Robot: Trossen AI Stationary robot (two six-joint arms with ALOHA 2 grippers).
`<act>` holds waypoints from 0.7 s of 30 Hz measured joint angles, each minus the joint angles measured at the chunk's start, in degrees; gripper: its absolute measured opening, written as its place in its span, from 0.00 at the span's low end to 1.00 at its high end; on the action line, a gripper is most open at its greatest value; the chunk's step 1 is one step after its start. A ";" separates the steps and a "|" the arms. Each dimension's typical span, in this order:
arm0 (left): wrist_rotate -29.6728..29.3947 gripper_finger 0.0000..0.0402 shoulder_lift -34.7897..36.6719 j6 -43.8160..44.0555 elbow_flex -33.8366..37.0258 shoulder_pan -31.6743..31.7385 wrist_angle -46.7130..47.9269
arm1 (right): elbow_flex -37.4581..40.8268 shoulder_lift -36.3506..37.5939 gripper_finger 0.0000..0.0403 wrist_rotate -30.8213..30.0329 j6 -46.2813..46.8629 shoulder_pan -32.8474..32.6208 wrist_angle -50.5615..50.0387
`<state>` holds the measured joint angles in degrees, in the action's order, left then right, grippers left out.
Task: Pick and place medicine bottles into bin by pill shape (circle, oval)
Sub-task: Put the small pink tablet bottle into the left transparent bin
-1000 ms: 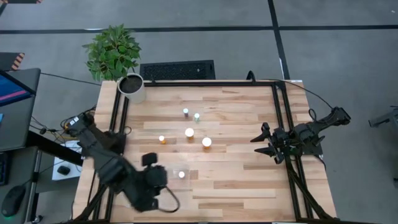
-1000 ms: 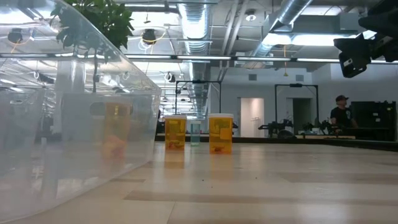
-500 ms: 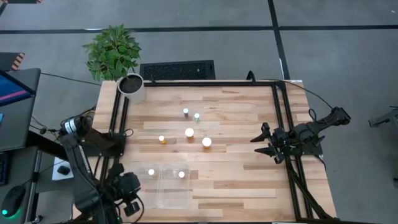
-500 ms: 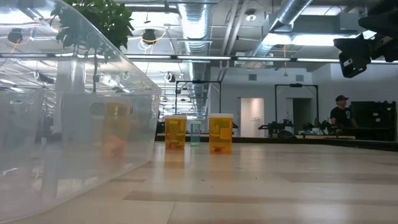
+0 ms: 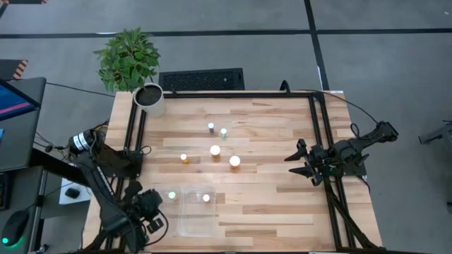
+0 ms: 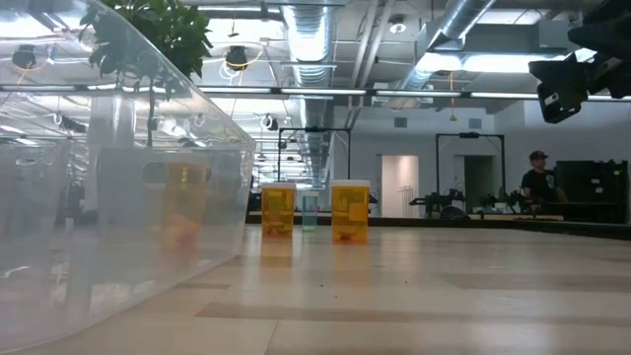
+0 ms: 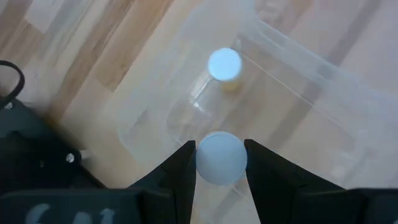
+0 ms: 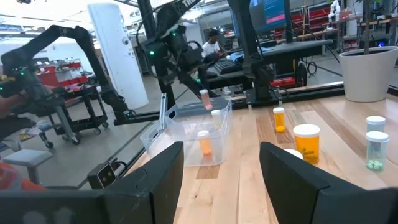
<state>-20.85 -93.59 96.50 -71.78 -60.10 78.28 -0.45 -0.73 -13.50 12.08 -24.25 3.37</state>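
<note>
My left gripper (image 5: 154, 215) hangs over the left end of the clear two-compartment bin (image 5: 185, 226), shut on a white-capped bottle (image 7: 221, 163). The bottle's orange body (image 8: 204, 94) shows below the fingers in the right wrist view. One bottle (image 5: 171, 195) stands in the bin's left compartment and another (image 5: 206, 198) in the right one. Several more stand on the table, among them two orange ones (image 5: 215, 150) (image 5: 234, 161), a small orange one (image 5: 183, 159) and two clear ones (image 5: 210, 127) (image 5: 224, 132). My right gripper (image 5: 291, 164) waits open and empty at the table's right. My left gripper pinches the bottle's round white cap by its sides (image 7: 201, 159) between its two fingers. The fingers come from above, pointing down. The bottle hangs below them, about upright, lifted clear over the bin's left end (image 7: 143, 143).
A white plant pot (image 5: 150, 99) stands at the table's far left corner, with a black keyboard-like thing (image 5: 201, 79) behind the far edge. Bare wood lies between the bin and my right gripper. People show in the room beyond the table (image 6: 537, 177) (image 8: 214, 40).
My left gripper has swung from over the bin's left compartment toward the table's left and near edges, the arm folding back. This uncovered the bottle standing in the left compartment. It has since held nearly still. The bottles on the table have not moved.
</note>
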 joint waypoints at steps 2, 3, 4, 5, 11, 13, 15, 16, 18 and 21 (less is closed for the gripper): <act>0.03 0.29 1.00 -0.47 2.40 0.91 -0.64 | 0.00 0.00 0.56 -0.02 0.00 0.00 0.01; 0.03 0.29 1.60 -0.77 3.59 1.37 -1.26 | 0.00 0.00 0.56 -0.02 0.00 0.00 0.01; -0.08 0.29 2.03 -0.86 4.72 1.75 -1.97 | 0.00 0.00 0.56 -0.02 0.00 0.00 0.01; -0.36 0.29 2.46 -0.89 5.86 2.08 -2.56 | 0.00 0.00 0.56 -0.02 0.00 0.00 0.01; 0.47 0.29 4.55 -2.74 13.13 3.62 -12.69 | 0.00 0.00 0.56 -0.02 0.00 0.00 0.01; 1.51 0.29 4.64 -3.43 15.46 3.83 -17.12 | 0.00 0.00 0.56 -0.04 0.00 0.00 0.01; 1.54 0.29 4.70 -3.51 17.17 3.83 -19.73 | 0.00 0.00 0.56 -0.05 -0.02 0.00 0.01; 1.47 0.29 4.85 -3.51 17.74 3.83 -20.51 | 0.00 0.00 0.56 -0.07 -0.02 0.00 0.01; 0.72 0.29 4.88 -3.37 18.22 3.80 -21.06 | 0.00 0.00 0.56 -0.09 -0.04 0.00 0.03; 0.50 0.29 4.85 -3.30 18.02 3.83 -20.66 | 0.00 0.00 0.56 -0.09 -0.04 0.00 0.03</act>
<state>-20.36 -88.74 93.20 -53.76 -56.27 57.63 -0.45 -0.73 -13.58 12.04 -24.25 3.40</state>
